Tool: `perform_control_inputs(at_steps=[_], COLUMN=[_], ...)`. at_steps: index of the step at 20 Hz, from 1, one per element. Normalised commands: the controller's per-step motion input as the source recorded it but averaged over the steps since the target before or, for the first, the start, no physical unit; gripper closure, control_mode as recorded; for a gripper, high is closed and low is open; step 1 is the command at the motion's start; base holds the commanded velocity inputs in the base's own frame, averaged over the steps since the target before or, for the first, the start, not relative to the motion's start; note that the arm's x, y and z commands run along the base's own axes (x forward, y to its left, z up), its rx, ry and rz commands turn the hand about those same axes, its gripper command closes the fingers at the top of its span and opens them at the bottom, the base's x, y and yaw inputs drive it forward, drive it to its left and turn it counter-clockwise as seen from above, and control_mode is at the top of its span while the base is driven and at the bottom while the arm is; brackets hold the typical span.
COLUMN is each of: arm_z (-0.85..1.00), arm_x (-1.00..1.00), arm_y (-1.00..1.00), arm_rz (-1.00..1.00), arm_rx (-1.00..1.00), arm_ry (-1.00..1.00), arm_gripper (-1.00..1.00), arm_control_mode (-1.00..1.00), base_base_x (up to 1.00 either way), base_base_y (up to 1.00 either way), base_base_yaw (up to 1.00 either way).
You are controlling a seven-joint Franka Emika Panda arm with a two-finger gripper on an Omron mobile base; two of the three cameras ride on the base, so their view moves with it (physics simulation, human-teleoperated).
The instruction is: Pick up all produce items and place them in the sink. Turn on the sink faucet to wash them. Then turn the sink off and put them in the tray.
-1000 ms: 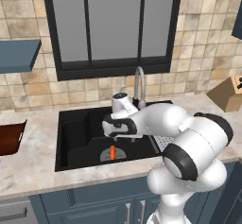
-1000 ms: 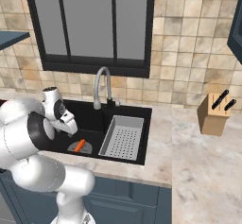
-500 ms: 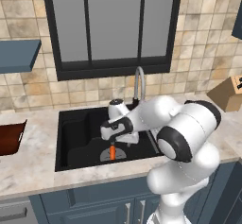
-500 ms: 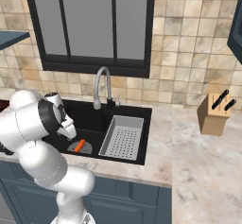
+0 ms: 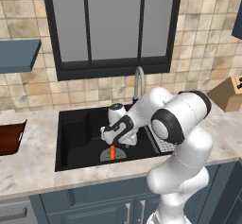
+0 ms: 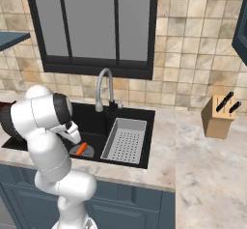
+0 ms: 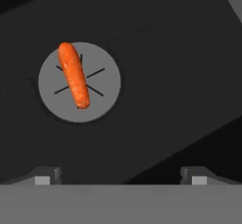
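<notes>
On the grey drain disc [image 7: 79,81] of the sink [image 5: 80,133] the carrot [image 7: 73,75] is seen lying; above it the tool [image 7: 120,175] is held spread wide, empty; no writing can be read

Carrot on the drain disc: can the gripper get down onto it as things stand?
Probably yes. The carrot lies bare on the drain disc in the sink, and the gripper hangs open above it with nothing between.

— What sort of place is shown?
— A kitchen (a rendered one): a black sink [image 5: 80,138] with a faucet [image 6: 104,89] is set in a marble counter [image 6: 202,165], backed by tiled wall [image 6: 193,54], with a knife block [image 6: 218,116].
</notes>
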Motion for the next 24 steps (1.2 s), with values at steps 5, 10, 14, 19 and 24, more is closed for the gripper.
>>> perform_control_inputs(at_steps=[5,10,14,19,24], arm_z=[-0.3,-0.33,-0.34,-0.32,-0.36], arm_x=[0.33,0.25,0.3,0.27,0.29], arm_y=[0.02,0.01,0.05,0.08,0.04], arm_rz=[0.0,0.0,0.0,0.0,0.01], arm_rx=[0.0,0.0,0.0,0.0,0.0], arm_ry=[-0.05,0.0,0.0,0.0,0.0], arm_gripper=[-1.0,-1.0,-1.0,-1.0,-1.0], arm_control_mode=[-1.0,-1.0,-1.0,-1.0,-1.0], base_base_x=[0.0,0.0,0.0,0.0,0.0], base_base_y=[0.0,0.0,0.0,0.0,0.0], base_base_yaw=[0.0,0.0,0.0,0.0,0.0])
